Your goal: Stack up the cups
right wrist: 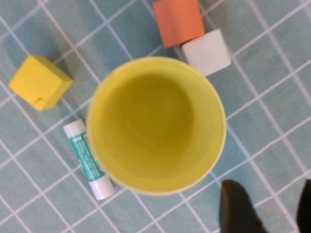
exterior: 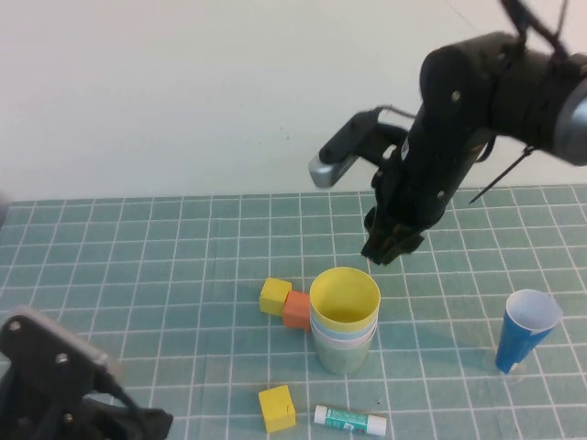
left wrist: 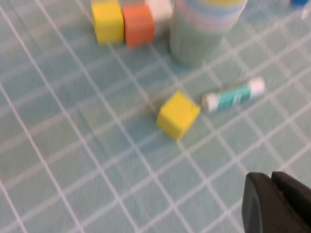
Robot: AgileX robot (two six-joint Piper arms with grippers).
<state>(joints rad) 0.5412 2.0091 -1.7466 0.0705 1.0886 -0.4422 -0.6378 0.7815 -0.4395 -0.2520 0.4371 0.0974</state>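
Several nested cups point(exterior: 345, 321) look light, thin; we'd pinch rims. Right hand point(exterior: 393, 246) above, spread, empty; left hand point(exterior: 110, 408) closed, empty.

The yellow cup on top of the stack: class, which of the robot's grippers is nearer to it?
Right. The right gripper hangs just above and behind the yellow cup, fingers apart and empty. The left gripper is above the table's near left corner, much farther away.

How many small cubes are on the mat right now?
4. A yellow cube, orange cube and white cube cluster against the cup stack; another yellow cube sits beside the glue stick.
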